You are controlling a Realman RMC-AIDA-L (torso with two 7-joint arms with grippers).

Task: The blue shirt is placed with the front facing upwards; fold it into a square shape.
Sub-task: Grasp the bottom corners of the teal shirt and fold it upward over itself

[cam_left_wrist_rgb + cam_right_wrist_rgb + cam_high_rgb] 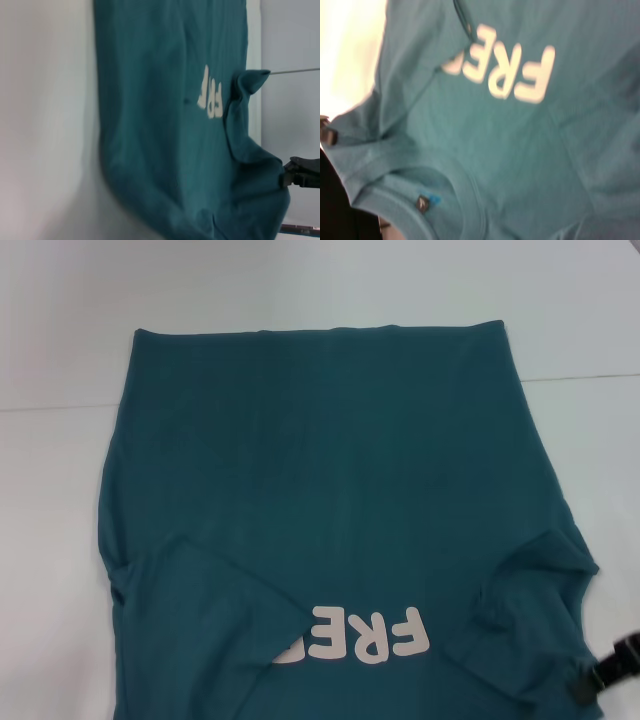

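The blue shirt [320, 470] lies flat on the white table [300, 290], hem at the far side and collar toward me. Its white print [370, 635] reads upside down from here. The sleeve on my left [210, 590] is folded inward over the end of the print. The sleeve on my right [530, 580] is bunched inward. My right gripper [590, 685] is at the shirt's near right edge, by that sleeve; it also shows in the left wrist view [292, 177]. The right wrist view shows the print [515, 75], the collar [465, 195] and its dark tag [423, 204]. My left gripper is out of view.
Bare white table surrounds the shirt at the far side, left [50, 540] and right [600, 460]. A thin seam line [580, 377] crosses the table under the shirt's far part.
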